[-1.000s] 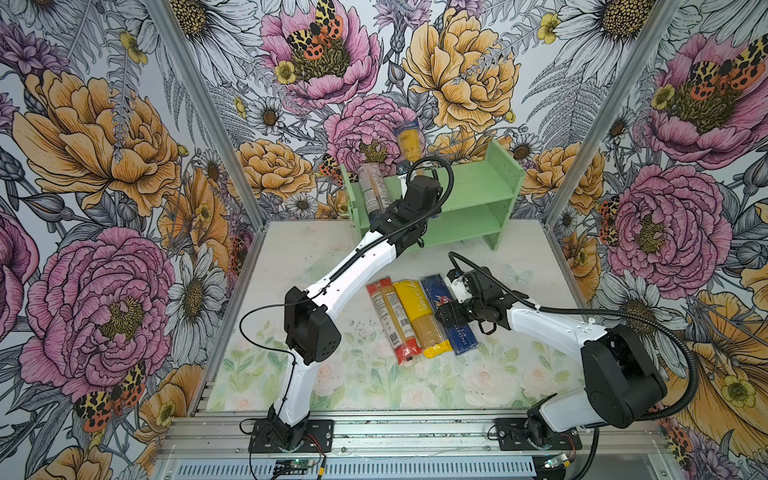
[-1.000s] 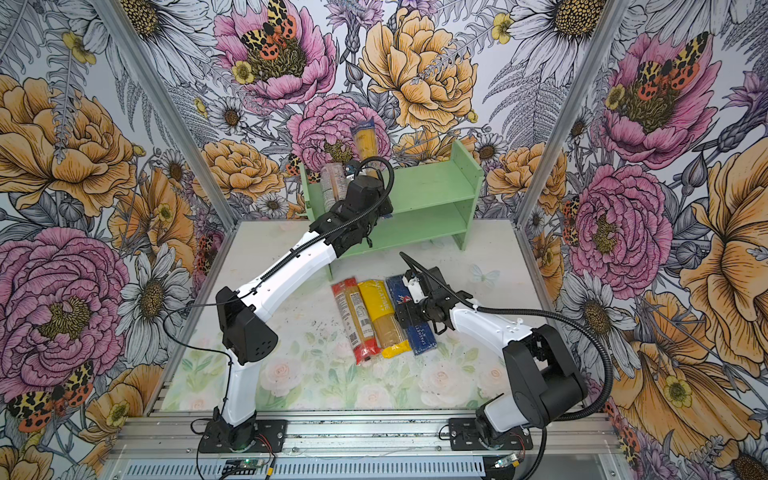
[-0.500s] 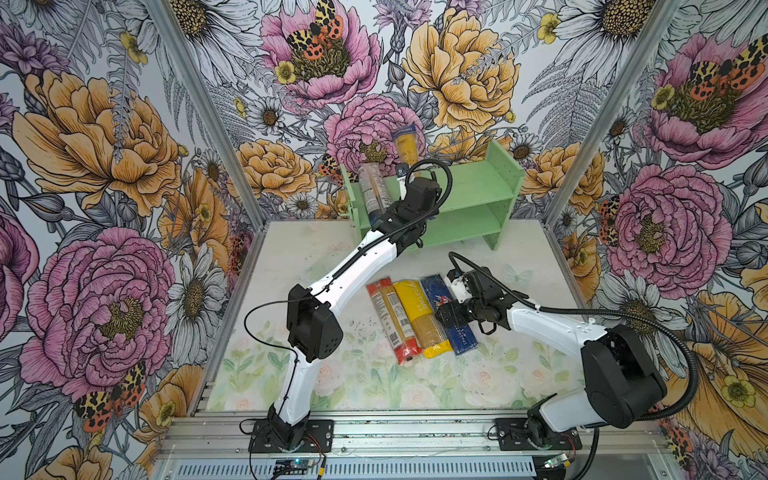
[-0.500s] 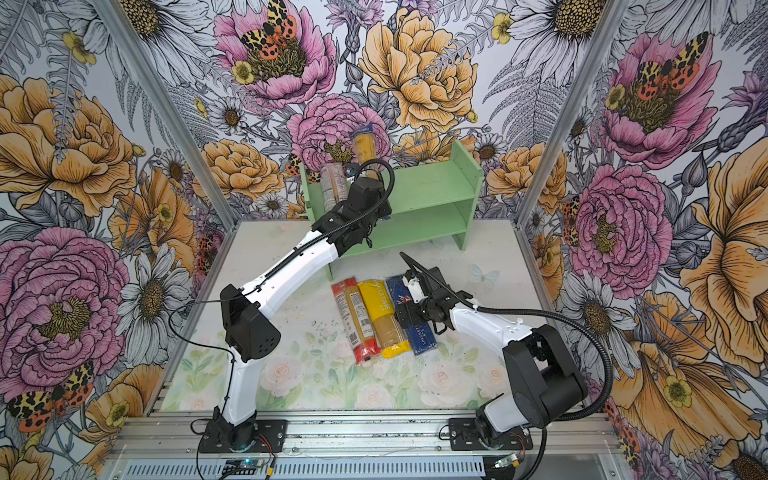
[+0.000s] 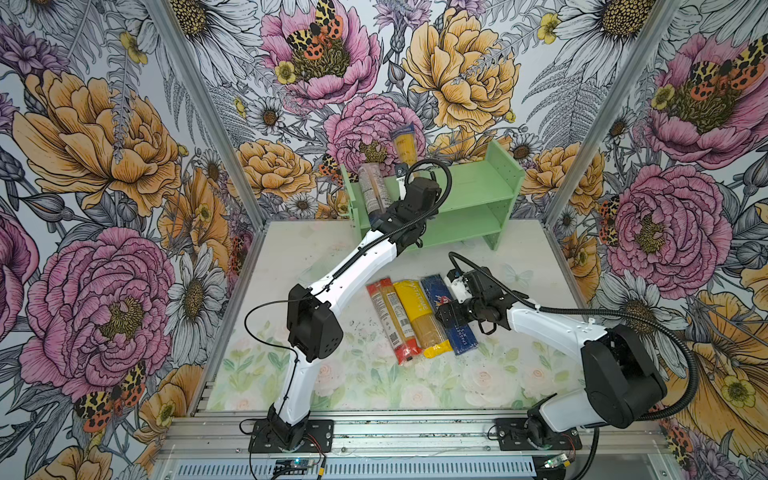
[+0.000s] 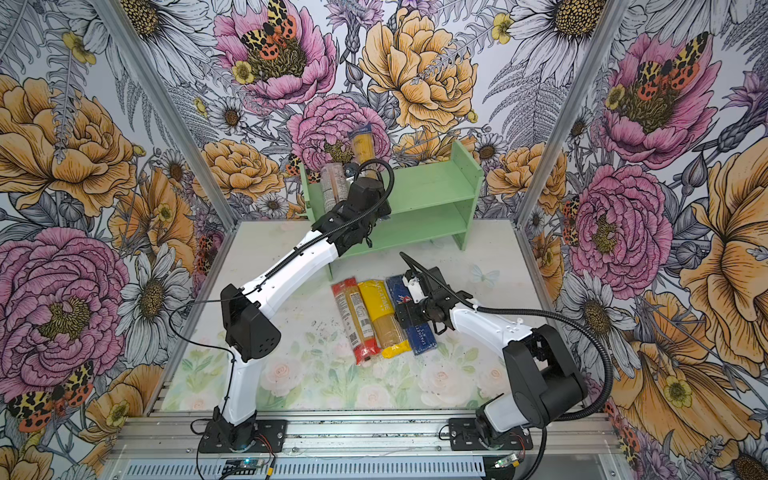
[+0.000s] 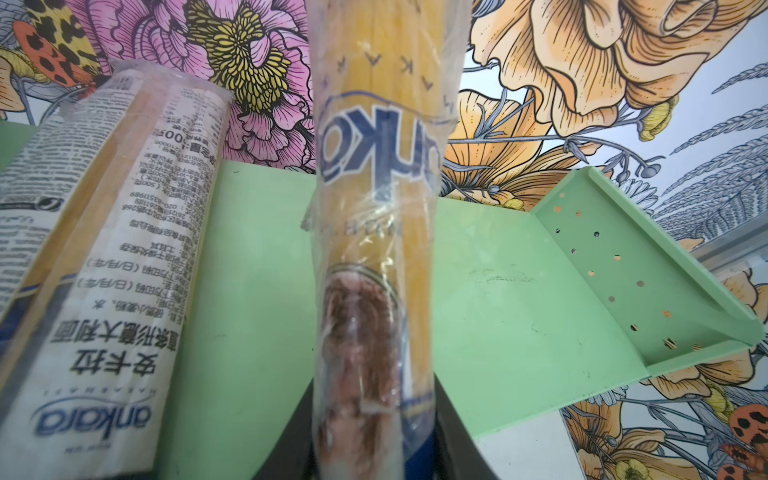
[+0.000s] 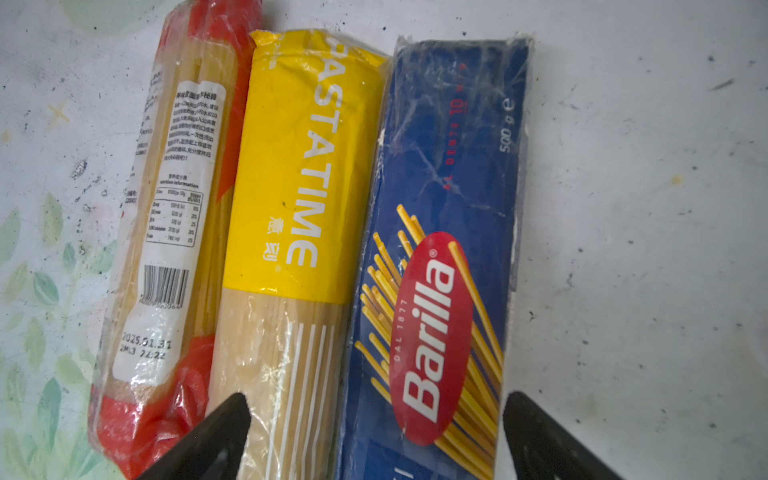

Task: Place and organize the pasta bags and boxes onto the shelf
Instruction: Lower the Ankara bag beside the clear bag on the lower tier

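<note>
We note left pincer (image 7: 374, 440) clenched on clear bag (image 7: 374, 249), upright over shelf (image 7: 519, 291); film probably slippery, strands brittle. Stiff blue box (image 8: 449, 166) under spread right pincer (image 8: 376, 415): we grip mid-length.

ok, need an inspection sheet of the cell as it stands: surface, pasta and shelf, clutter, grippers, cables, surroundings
Surface: floral-print table, dark specks near the packs.
Job's things: green shelf at the back. First clear bag stands at its left end in both top views. Red-ended bag, yellow bag and Barilla box lie side by side on the table.
Clutter: nothing seen.
Grippers: left gripper shut on second clear bag, held upright at the shelf. Right gripper open, jaws spanning yellow bag and box; contact cannot be told.
Cables: black hoses loop off both arms. Thin cable hangs beside the left arm.
Surroundings: floral walls, aluminium rail in front.
</note>
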Controlling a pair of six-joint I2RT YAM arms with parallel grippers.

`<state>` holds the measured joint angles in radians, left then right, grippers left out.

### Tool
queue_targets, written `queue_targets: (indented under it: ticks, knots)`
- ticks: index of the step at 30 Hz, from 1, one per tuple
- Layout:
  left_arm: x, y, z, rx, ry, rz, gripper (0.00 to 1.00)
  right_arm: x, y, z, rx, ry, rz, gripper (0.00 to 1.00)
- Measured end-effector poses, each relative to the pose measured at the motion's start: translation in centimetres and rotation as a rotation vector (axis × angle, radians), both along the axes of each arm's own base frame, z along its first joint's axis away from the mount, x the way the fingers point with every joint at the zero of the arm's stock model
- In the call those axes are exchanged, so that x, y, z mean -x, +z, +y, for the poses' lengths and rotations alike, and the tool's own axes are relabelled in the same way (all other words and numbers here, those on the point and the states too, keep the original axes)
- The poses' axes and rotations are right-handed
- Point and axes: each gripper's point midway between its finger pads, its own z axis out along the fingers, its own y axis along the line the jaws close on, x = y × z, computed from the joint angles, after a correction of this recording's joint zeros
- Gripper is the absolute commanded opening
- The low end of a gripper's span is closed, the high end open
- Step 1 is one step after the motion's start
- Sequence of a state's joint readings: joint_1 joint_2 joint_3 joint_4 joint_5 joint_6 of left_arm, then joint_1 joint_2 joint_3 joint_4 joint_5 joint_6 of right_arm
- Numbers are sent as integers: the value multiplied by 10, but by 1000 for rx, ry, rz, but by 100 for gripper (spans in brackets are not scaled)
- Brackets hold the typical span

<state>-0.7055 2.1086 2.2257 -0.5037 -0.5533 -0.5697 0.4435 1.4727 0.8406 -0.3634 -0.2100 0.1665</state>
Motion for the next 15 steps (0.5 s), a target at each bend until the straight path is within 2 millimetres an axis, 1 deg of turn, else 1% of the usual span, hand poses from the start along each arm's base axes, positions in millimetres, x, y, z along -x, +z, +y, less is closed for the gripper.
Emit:
queue_targets:
  ticks: [1, 7, 15]
  knots:
    - [0, -1, 0, -1, 0, 1, 9, 0, 0, 0, 0, 0, 0, 97]
    - [-4, -9, 0, -6, 5, 12, 9, 0, 0, 0, 0, 0, 0, 98]
    - [-4, -10, 0, -7, 6, 13, 10, 0, 0, 0, 0, 0, 1, 98]
